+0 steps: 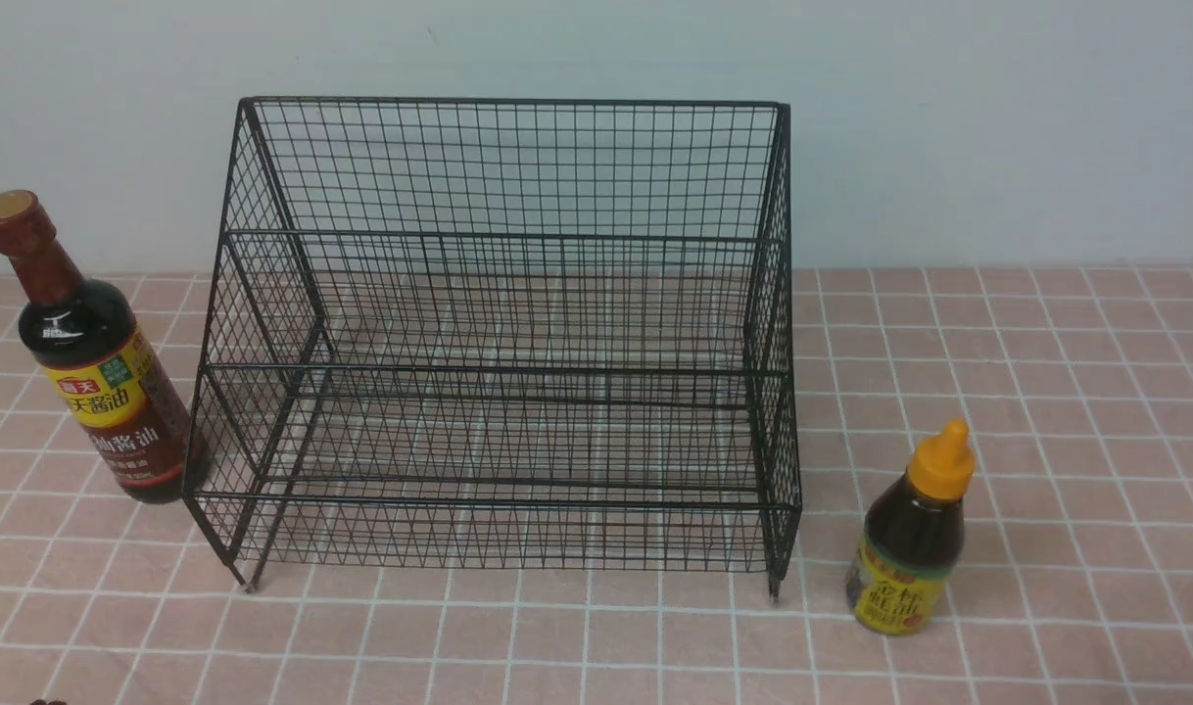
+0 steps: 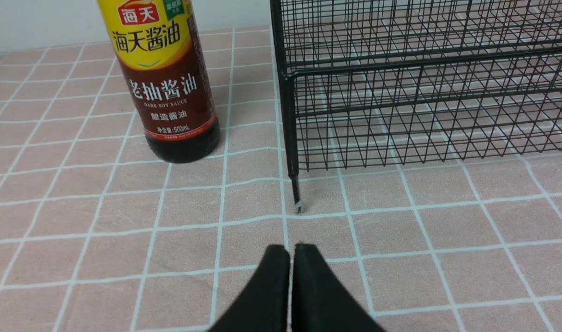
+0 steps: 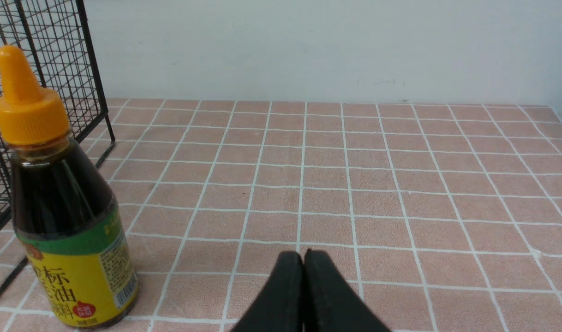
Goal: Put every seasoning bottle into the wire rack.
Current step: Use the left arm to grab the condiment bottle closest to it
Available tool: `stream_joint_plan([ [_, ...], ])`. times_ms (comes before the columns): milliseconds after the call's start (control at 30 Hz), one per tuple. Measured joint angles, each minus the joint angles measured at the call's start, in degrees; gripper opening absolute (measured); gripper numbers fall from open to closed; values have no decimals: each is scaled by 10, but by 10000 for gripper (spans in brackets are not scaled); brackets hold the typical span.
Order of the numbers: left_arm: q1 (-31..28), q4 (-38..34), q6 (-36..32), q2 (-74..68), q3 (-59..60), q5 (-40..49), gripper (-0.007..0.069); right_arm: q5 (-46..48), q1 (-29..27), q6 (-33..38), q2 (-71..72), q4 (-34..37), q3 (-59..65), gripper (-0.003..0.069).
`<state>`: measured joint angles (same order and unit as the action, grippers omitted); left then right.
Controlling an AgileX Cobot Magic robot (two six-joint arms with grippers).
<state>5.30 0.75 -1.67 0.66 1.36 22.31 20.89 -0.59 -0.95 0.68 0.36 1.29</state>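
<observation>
So in the front view your tall bottle [image 1: 117, 392] sits far left in the frame, long axis upright, just beside the wire rack [image 1: 489, 372], and the short bottle [image 1: 912, 548] stands upright, lower right; no full gripper shows. Over in the left wrist view, your left gripper [image 2: 292, 251] is closed on nothing, nearer the tall one, whose neck is cut off. In the right wrist view, your right gripper [image 3: 305, 256] is pinched together too, nearer the short one, label partly turned away.
</observation>
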Motion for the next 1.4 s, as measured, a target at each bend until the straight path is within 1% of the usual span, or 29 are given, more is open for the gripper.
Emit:
stream_joint_plan([
  [1000,0,0,1,0,1,-4,-7,0,0,0,0,0,0,-14],
  [1100,0,-44,17,0,3,-48,-7,0,0,0,0,0,0,-14],
  [1167,0,-88,35,0,3,-94,-7,0,0,0,0,0,0,-14],
  [1200,0,-94,37,0,3,-100,-7,0,0,0,0,0,0,-14],
  [1233,0,-145,57,0,3,-149,-7,0,0,0,0,0,0,-14],
  [1300,0,-194,68,0,4,-215,-7,0,0,0,0,0,0,-14],
  [1367,0,-213,71,0,4,-289,-7,0,0,0,0,0,0,-14],
  [1400,0,-216,71,0,4,-298,-7,0,0,0,0,0,0,-14],
])
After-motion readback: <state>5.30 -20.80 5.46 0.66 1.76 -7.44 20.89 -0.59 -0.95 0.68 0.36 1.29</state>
